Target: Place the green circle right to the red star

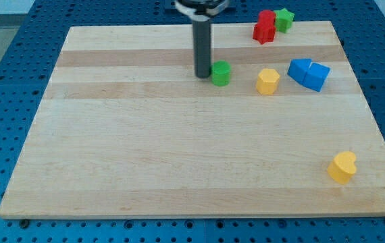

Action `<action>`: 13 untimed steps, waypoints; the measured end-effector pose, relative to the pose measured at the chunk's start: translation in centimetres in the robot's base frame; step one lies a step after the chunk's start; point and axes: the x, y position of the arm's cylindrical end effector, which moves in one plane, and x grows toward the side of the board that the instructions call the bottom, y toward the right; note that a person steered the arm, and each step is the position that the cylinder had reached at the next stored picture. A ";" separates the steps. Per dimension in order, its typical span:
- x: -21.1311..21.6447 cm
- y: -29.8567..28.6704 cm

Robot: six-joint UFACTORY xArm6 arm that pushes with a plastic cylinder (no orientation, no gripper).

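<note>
The green circle lies on the wooden board, upper middle. My tip rests on the board just to the view's left of the green circle, close to or touching it. The red star sits near the view's top edge, right of centre, up and to the right of the green circle. A green star-like block touches the red star on its right side.
A yellow block lies right of the green circle. Two blue blocks sit together further right. A yellow heart-like block lies near the lower right. The board rests on a blue pegboard surface.
</note>
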 end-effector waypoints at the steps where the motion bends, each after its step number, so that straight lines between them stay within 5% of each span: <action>1: -0.1 1.3; 3: 3.6 -0.4; 6: -0.9 13.2; 9: -1.0 5.9; 13: -3.9 10.1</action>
